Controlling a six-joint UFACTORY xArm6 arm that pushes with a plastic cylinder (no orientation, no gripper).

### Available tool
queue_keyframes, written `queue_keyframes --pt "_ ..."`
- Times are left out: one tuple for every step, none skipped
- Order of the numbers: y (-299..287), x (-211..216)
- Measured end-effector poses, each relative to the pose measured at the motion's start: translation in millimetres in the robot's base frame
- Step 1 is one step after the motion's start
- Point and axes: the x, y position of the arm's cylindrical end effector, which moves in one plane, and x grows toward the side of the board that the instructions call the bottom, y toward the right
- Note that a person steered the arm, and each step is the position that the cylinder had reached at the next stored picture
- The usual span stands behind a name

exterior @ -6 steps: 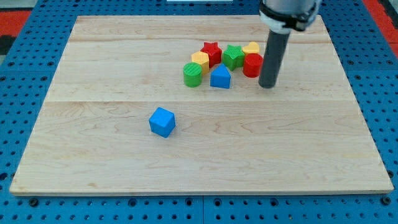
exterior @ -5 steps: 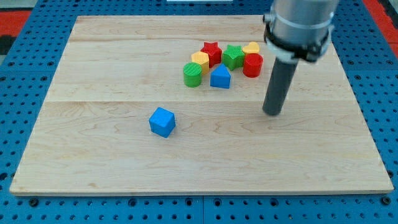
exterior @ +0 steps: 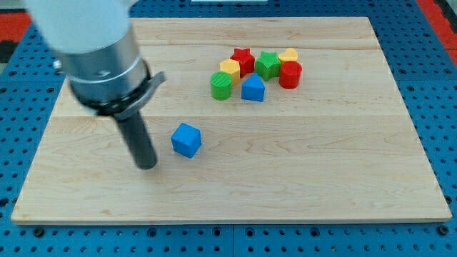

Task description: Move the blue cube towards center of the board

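The blue cube sits on the wooden board, left of and below the board's middle. My tip rests on the board just to the left of the cube and slightly below it, with a small gap between them. The rod rises from there to the large grey arm body at the view's top left, which hides part of the board's upper left area.
A cluster of blocks lies at the upper right: a green cylinder, a yellow block, a red star, a green star, a yellow block, a red cylinder and a blue house-shaped block.
My tip has swept from the right side of the board, near the cluster, across to the left of the blue cube. No block has moved.
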Motion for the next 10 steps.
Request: queue_keyframes --pt "20 -9" --pt "28 -15" --pt "28 -25" --pt "33 -40" --pt "47 -49" --pt "56 -49" --pt "87 -63" --pt "120 -77" --pt "135 -73" --pt "137 -56"
